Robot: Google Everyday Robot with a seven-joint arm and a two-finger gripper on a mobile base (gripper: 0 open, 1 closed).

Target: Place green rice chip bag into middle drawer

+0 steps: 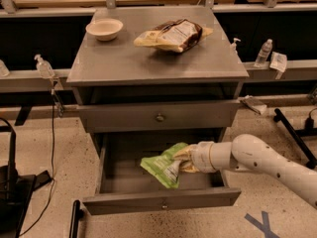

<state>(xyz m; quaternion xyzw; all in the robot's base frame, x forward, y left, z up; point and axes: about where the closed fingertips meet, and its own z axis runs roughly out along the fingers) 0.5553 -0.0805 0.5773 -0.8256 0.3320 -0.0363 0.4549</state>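
Two fingers (186, 155) around bag (159, 165) in drawer (163, 200)

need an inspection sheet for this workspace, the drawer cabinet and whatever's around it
surface: grey cabinet top carries two items; top drawer closed
job's things: green rice chip bag inside the open middle drawer, in the tool's grip; contact with the tray cannot be told
clutter: white bowl and brown-and-yellow bag on the cabinet top
grippers: tool reaches into the middle drawer from the right, shut on the bag's right end
cables: thin black cable hangs left of the cabinet to the floor
surroundings: pump bottle on the left rail, water bottle on the right rail, blue X tape on the floor
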